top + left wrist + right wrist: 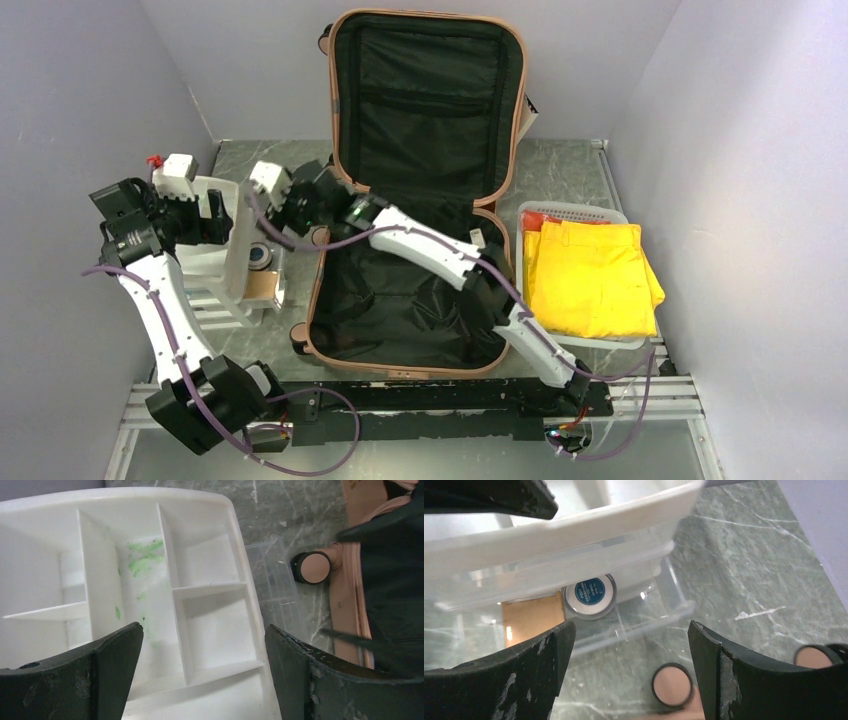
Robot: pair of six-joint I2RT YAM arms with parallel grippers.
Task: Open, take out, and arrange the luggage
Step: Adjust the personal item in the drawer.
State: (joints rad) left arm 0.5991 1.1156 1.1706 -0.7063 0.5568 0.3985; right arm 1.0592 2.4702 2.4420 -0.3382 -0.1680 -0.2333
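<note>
Black fingers [115, 665] of the left gripper [203, 629] are seen spread wide with nothing pinched between them. A white divided tray [210, 515] fills the view beyond, and green smears [142, 555] are noted in one of its compartments. Whether the tray is touched by those fingers cannot be told. From above, the tray is seen tipped up on edge.

The right gripper [629, 627] is held the same way, jaws well apart and empty. It hangs above a clear plastic container [644, 615], and through its walls a round blue-labelled tin [589, 594] is seen beside a brown card [531, 622].

Out from there, the luggage [425, 90] is found open in the middle of the green marble table [744, 570]. Its base lies flat, its lid is stood up against the back wall, and the black lining is exposed. Its salmon-pink wheels [671, 685] are caught just below the right gripper. The right arm is stretched across the base towards the tray.

Just right of the luggage, a white basket [575, 212] is filled with a folded yellow garment [590, 275].
</note>
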